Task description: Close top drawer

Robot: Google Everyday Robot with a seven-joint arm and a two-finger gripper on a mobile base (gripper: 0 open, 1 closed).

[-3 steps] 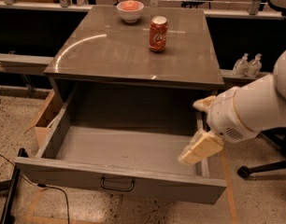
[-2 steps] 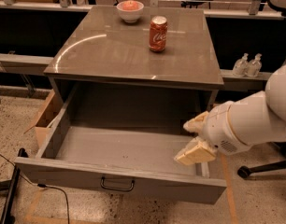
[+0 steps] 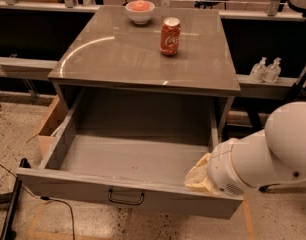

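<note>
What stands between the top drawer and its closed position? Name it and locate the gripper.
No object shows inside the top drawer or in the opening behind it. Only the robot's own gripper is close by, outside the drawer at its front right corner, over the front's top edge.

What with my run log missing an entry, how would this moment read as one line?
top drawer: pulled open | pincer: outside drawer, front-right corner, over front panel's edge | cabinet top: can, bowl

Dim; tabletop [image 3: 118, 54] glare; end effector [image 3: 197, 177] at drawer [image 3: 128, 159] front rt.
</note>
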